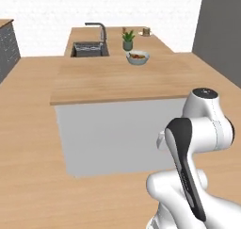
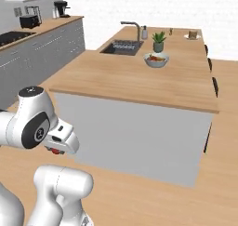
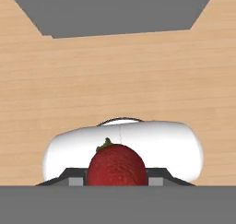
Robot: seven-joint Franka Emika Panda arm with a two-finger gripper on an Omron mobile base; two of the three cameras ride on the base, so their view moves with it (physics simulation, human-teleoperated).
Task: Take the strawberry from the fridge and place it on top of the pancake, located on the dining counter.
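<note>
Our jaws are closed on the strawberry (image 3: 117,165), which sits red and round between the two dark finger tips of the gripper (image 3: 117,180) in the hand view, its small green stem pointing up and to the left; beyond it we see light wood and a grey surface. In the right base view a small red spot (image 2: 56,151) shows under the hand, low at the left. The dining counter (image 1: 117,82) lies ahead of us, a long light-wood top on a grey base. Far along it we see the dark sink (image 1: 89,49) with its tap (image 1: 100,31), a small potted plant (image 1: 128,39) and, just in front of that, a bowl (image 1: 138,57). At the far end stands the pancake (image 2: 193,35) on its white plate, well apart from our gripper.
</note>
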